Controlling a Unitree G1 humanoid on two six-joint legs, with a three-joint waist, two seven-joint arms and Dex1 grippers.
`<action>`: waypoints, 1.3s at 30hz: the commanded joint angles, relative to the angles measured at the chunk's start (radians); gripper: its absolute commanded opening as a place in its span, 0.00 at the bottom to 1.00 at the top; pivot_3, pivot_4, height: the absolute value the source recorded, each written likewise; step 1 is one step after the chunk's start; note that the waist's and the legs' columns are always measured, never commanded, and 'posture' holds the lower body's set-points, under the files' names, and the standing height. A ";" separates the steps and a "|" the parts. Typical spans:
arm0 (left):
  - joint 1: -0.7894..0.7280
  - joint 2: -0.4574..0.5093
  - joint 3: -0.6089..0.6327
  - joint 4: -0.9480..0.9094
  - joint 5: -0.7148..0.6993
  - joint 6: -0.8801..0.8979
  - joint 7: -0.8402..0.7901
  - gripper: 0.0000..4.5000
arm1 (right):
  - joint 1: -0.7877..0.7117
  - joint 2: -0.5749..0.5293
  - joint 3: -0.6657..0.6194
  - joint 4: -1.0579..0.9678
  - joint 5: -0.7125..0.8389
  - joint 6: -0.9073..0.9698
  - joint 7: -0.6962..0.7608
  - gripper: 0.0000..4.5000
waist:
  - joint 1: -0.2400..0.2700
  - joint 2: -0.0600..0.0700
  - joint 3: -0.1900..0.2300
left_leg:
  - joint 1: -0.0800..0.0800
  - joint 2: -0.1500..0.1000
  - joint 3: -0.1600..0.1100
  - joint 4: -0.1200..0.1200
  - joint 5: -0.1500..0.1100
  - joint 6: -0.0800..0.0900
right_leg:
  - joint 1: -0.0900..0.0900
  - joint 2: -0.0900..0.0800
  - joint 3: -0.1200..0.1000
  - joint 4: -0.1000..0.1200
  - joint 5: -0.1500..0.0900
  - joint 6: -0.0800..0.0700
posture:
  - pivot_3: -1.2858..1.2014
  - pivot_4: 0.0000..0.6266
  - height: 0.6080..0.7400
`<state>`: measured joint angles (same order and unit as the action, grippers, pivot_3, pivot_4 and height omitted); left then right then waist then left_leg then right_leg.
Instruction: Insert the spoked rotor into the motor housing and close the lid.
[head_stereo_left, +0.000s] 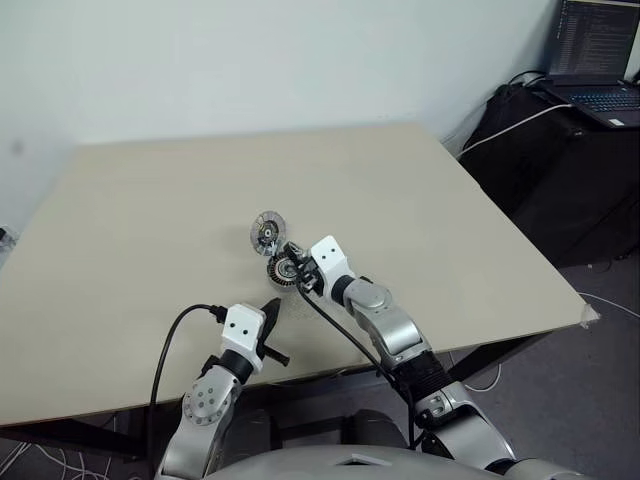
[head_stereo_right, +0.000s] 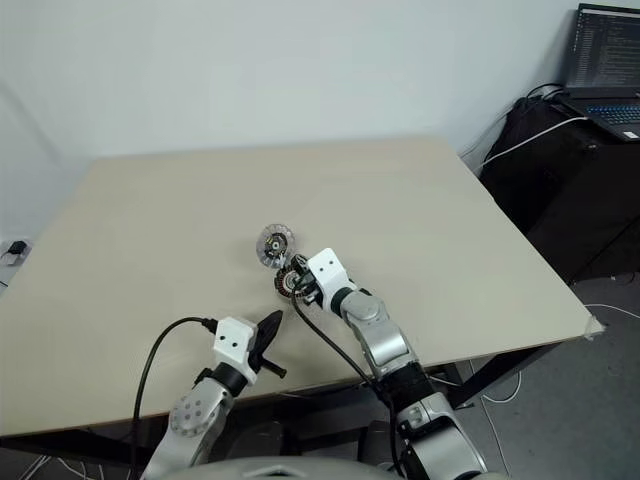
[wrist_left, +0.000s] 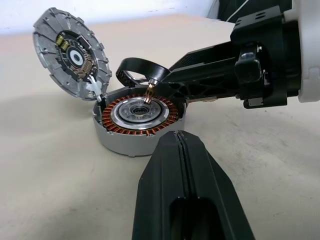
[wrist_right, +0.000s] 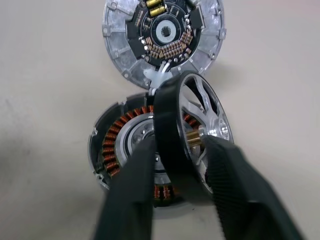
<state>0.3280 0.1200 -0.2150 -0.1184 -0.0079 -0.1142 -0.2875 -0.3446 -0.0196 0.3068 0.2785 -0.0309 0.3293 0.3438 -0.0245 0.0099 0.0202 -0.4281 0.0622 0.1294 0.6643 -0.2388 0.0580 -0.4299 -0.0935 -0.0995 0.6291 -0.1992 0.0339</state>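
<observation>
The motor housing (wrist_left: 137, 117), a round shallow disc with copper-orange windings around a silvery centre, lies on the beige table (head_stereo_left: 450, 220). Its lid (wrist_left: 70, 52) stands tilted up at the housing's far edge, ribbed dark-centred face showing. My right gripper (wrist_right: 180, 170) is closing on the spoked rotor (wrist_right: 192, 130), straddling its thick rim on edge just above the windings. The rotor's brass shaft (wrist_left: 150, 92) points down toward the housing's centre. In the left eye view the right gripper (head_stereo_left: 295, 265) sits over the housing (head_stereo_left: 283, 270). My left gripper (wrist_left: 180, 137) is shut and empty, a little nearer than the housing.
The table's near edge runs just behind my left gripper (head_stereo_left: 268, 318). A black cable (head_stereo_left: 170, 340) loops from the left wrist. Off the table's right side stands a dark stand with an open laptop (head_stereo_left: 600, 90).
</observation>
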 joint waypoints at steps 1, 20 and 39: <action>-0.009 -0.004 -0.003 -0.047 -0.010 -0.004 0.001 0.00 | -0.018 0.011 -0.006 -0.018 0.003 -0.016 0.007 0.08 | -0.001 0.000 0.000 | 0.000 0.000 0.000 0.000 0.000 0.000 | 0.000 0.000 0.000 0.000 0.000 0.000 | 0.52 0.00 1.00; -0.025 -0.009 0.008 0.013 -0.021 -0.035 -0.001 0.00 | -0.018 -0.042 0.045 -0.043 -0.146 -0.227 -0.071 0.08 | -0.002 0.000 0.000 | 0.000 0.000 0.001 0.000 0.000 0.000 | 0.000 0.000 0.000 0.000 0.000 0.000 | 0.52 0.00 1.00; -0.025 -0.016 0.012 0.071 -0.037 -0.082 0.003 0.00 | -0.123 -0.213 0.302 0.024 -0.458 -0.463 0.046 0.08 | 0.000 0.000 0.000 | 0.001 0.000 0.001 0.001 0.000 0.000 | 0.000 0.001 0.000 0.000 0.000 0.000 | 0.52 0.00 1.00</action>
<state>0.3058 0.1093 -0.2044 -0.0505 -0.0410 -0.1638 -0.2851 -0.4418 -0.2321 0.6125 0.3092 -0.4705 -0.1037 0.3978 -0.0247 0.0099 0.0201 -0.4276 0.0622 0.1306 0.6651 -0.2386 0.0578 -0.4294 -0.0930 -0.0994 0.6295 -0.1992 0.0339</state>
